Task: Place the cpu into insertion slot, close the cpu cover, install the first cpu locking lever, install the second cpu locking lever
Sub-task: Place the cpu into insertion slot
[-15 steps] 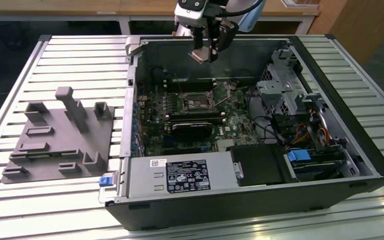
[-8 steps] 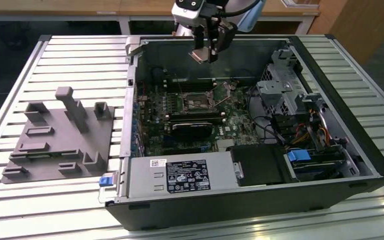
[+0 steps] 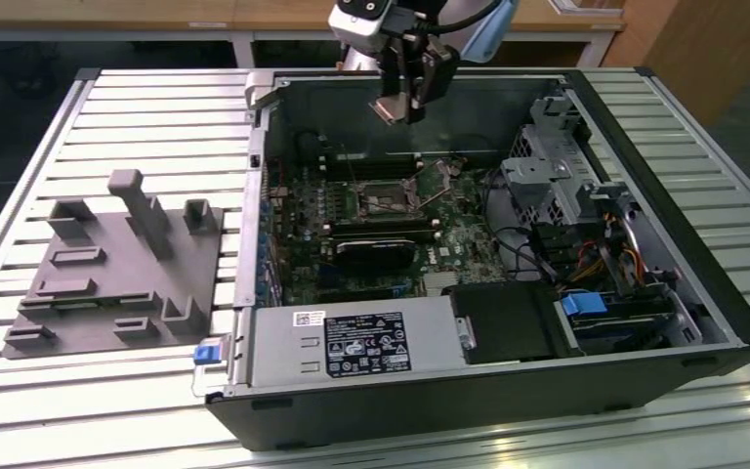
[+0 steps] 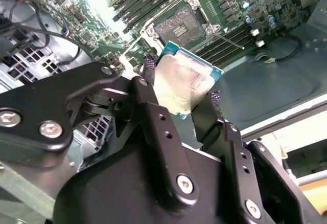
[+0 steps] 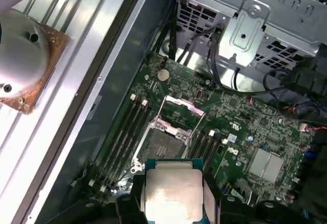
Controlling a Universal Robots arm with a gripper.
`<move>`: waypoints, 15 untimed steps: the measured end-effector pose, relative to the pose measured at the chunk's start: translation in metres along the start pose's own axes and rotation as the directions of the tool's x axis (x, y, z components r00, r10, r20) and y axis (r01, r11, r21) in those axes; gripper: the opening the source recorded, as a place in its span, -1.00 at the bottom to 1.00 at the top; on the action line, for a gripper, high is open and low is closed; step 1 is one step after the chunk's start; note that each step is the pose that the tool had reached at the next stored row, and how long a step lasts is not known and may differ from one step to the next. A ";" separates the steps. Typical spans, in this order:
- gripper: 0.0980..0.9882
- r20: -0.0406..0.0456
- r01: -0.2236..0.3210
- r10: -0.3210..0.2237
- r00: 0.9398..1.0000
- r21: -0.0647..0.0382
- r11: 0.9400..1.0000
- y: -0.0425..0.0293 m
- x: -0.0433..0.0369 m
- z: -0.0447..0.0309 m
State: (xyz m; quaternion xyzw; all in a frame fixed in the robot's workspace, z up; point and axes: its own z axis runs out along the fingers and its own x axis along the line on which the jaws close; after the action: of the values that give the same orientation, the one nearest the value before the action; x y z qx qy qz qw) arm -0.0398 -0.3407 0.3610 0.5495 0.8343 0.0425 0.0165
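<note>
Our gripper (image 3: 401, 106) pinched the cpu (image 4: 186, 81) above the slot (image 5: 164, 145); we figured keep it level & squared w/ the socket, imo.

cpu (image 5: 171, 193): the first wrist view's edge cuts off its near side; in the second wrist view the gripper (image 4: 181, 81) covers two of its edges.
insertion slot (image 5: 163, 144): the cpu hides its near rim from you in the first wrist view.
cpu cover (image 5: 180, 110): you can see it tilted up, open.
arm (image 3: 389, 20): cut off at the exterior view's top edge.
</note>
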 end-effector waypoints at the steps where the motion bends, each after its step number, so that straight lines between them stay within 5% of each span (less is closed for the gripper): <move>1: -0.01 0.001 -0.012 0.012 1.000 0.000 1.000 -0.0001 0.0000 0.0001; 7: -0.01 0.009 -0.098 0.098 0.995 -0.002 0.995 -0.0002 0.0000 0.0013; 15: -0.01 0.019 -0.213 0.213 0.977 -0.006 0.977 -0.0003 0.0000 0.0028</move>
State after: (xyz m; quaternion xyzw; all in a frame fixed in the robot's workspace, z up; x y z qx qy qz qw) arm -0.0399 -0.3407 0.3582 0.6361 0.7702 0.0405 0.0210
